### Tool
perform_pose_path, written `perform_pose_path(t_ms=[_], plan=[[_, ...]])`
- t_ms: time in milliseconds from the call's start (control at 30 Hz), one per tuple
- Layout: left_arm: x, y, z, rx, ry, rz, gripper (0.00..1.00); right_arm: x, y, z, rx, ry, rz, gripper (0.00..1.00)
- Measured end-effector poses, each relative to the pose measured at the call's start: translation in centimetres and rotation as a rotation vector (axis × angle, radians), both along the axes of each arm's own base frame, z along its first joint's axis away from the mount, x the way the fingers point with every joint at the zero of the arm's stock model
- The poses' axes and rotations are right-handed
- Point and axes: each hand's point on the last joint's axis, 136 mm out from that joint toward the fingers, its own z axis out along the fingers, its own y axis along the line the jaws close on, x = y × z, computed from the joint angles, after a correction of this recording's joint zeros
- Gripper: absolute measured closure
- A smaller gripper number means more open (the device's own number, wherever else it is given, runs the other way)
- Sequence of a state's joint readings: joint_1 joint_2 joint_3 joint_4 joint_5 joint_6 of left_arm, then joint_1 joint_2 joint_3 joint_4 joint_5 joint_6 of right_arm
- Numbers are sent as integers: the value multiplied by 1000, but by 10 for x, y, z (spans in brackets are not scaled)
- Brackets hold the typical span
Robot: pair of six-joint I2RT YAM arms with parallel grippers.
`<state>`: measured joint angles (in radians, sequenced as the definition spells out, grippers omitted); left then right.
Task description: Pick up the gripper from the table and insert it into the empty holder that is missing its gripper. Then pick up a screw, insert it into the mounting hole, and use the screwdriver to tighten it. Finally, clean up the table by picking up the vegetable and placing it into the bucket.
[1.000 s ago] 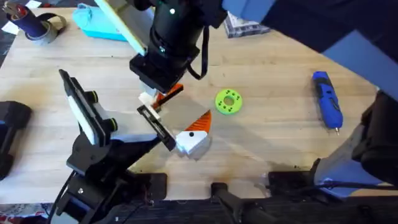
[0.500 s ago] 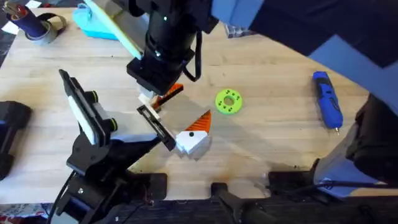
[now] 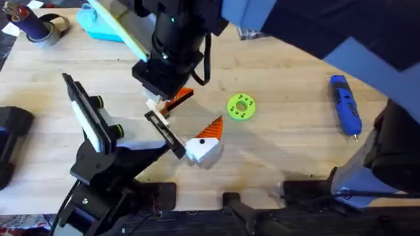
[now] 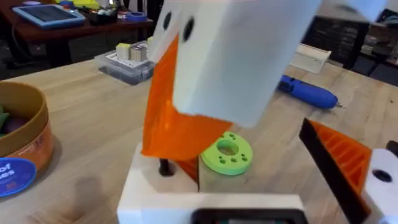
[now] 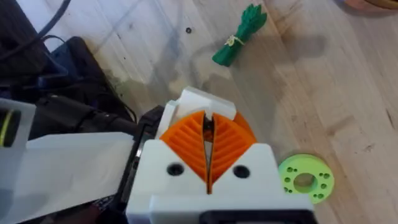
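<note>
On the table, green vegetable (image 5: 239,35) near holder (image 5: 81,118).

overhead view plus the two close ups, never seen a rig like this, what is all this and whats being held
These are two robot arms at a wooden table. The overhead view looks down from above their bases. Each of the other two pictures comes from a camera on one arm's wrist. The right arm reaches across the middle, and the right gripper has its jaws shut, apparently on a small black screw. It is close to the holder, a black bar on the left arm. On the table are a green disc, the screwdriver, a green vegetable and the bucket.
</note>
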<state>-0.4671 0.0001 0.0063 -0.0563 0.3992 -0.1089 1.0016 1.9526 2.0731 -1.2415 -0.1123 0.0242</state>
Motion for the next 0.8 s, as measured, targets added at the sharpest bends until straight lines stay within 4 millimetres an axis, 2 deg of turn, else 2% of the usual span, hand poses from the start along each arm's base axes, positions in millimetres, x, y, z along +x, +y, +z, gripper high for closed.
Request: perform_pose_path(t_ms=[467,800], plan=[[0,0,0,0,0,0,10,-5,3,1,16,14,43,995],[0,0,0,0,0,0,10,1,0,0,-14,-30,26,996]])
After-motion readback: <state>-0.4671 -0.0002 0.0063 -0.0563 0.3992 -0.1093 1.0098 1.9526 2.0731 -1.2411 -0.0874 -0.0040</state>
